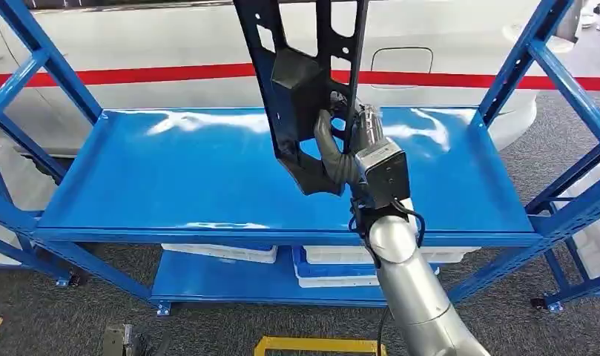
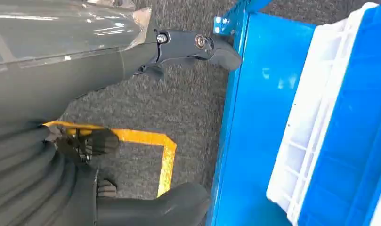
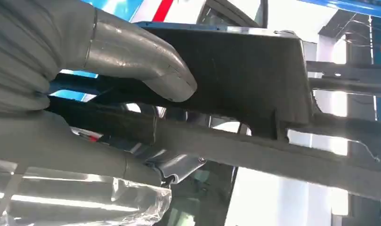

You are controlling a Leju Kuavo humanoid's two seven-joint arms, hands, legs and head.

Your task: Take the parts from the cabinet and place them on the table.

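Our right hand (image 1: pixel 340 144) grips the black part (image 1: pixel 304 89) low down, holding it upright above the blue shelf (image 1: pixel 170 185). Our left hand (image 2: pixel 146 141) hangs spread and empty. We should keep the grip firm, since the part's far end towers and may swing.

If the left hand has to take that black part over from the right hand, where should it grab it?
Probably the upper slotted bars of the black part, coming from the robot's left. The right hand already grips the lower middle beside the boxy bulge; the open frame above it is free, and its narrow bars look thin enough for fingers to wrap around.
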